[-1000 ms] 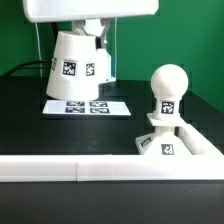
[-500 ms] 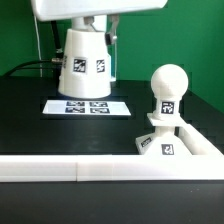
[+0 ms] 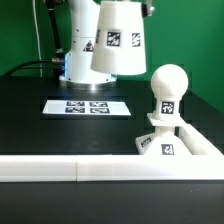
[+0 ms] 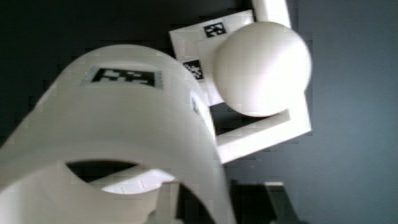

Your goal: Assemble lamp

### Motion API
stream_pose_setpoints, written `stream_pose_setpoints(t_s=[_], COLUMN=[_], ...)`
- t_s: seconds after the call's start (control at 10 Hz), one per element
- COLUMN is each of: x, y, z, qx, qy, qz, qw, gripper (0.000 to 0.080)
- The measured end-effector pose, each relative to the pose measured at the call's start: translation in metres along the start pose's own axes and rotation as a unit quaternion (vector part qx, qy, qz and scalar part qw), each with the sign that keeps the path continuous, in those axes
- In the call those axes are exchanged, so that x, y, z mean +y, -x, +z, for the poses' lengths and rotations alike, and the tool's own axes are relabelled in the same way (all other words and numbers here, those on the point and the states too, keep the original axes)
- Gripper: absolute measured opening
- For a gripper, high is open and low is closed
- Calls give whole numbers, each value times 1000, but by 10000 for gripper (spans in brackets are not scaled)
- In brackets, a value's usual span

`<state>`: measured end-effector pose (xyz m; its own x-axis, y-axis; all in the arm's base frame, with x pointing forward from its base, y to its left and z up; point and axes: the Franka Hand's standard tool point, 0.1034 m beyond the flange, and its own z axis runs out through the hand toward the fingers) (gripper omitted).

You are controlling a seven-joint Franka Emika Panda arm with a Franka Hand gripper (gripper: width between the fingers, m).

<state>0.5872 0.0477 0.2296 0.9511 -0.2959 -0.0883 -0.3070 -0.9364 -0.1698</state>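
Note:
The white tapered shade (image 3: pixel 116 40) hangs tilted in the air at the top of the exterior view, carried by my gripper, one of whose fingers shows at the frame edge. In the wrist view the shade (image 4: pixel 125 110) fills the near field; one dark finger (image 4: pixel 276 203) shows outside its wall, the other lies inside the rim. The ball-shaped bulb (image 3: pixel 168 90) stands upright on the low base (image 3: pixel 165 143) at the exterior view's right, below and right of the shade. It also shows in the wrist view (image 4: pixel 258 68) beyond the shade.
The marker board (image 3: pixel 88 106) lies flat on the black table behind the shade. A long white rail (image 3: pixel 60 168) runs across the front. Another rail (image 3: pixel 205 143) flanks the base on the exterior view's right. The arm's white base (image 3: pixel 75 50) stands behind.
The shade has moved up and toward the exterior view's right, from over the marker board to close beside the bulb, and has tilted. Bulb and base have not moved.

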Motion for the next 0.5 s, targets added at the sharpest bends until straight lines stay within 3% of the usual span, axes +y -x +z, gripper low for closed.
stream_pose_setpoints(t_s=[0.2,0.5], x=[-30,-56], y=[1,5], z=[-11,4], qx=[-2,-8], qy=[-1,3], qz=[18,29], qw=[1000,1000], gripper=[44,44])
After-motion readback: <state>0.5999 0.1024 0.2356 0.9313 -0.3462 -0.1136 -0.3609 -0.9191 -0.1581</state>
